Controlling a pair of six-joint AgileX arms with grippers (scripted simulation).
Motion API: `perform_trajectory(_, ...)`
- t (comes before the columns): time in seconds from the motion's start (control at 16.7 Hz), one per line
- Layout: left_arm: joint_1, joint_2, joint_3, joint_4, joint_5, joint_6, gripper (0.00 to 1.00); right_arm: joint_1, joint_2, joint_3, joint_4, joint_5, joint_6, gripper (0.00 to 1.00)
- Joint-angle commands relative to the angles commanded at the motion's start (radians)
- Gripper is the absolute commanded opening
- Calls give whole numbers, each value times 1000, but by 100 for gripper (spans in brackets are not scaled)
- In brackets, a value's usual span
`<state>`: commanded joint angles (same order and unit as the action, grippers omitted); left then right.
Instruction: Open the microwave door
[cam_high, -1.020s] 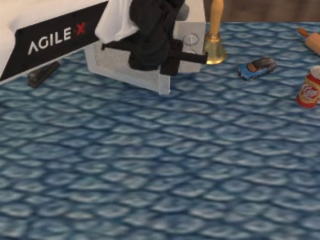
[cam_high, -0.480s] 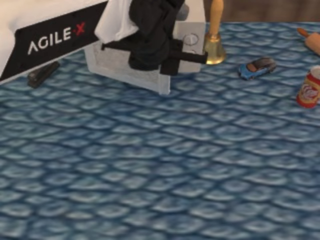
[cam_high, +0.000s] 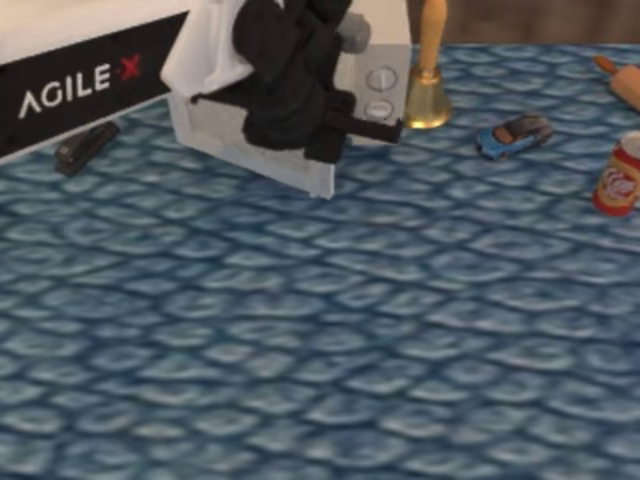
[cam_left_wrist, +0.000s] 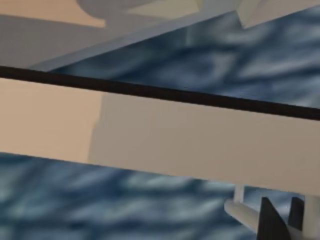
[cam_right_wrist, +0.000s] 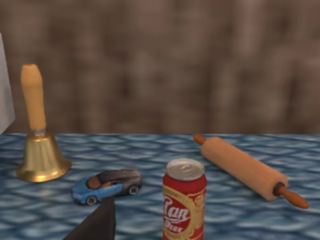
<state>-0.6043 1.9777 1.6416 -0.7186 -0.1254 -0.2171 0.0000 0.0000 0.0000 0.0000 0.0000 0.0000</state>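
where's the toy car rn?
The blue toy car sits on the table's right side in the top view, between the brass bell and the red soda can, touching neither.

"AGILE X" on left arm (cam_high: 80, 85)

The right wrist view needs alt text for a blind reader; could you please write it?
A red soda can stands nearest on the blue patterned tablecloth, with a small blue toy car, a brass handbell with a wooden handle and a wooden rolling pin behind.
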Motion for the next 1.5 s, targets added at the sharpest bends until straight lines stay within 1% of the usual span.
perform_trajectory(0.12, 4, -11, -16, 7, 7, 15, 0, 0, 0, 0, 0, 0, 0, 100)
perform_trajectory(1.5, 4, -11, -16, 7, 7, 15, 0, 0, 0, 0, 0, 0, 0, 100)
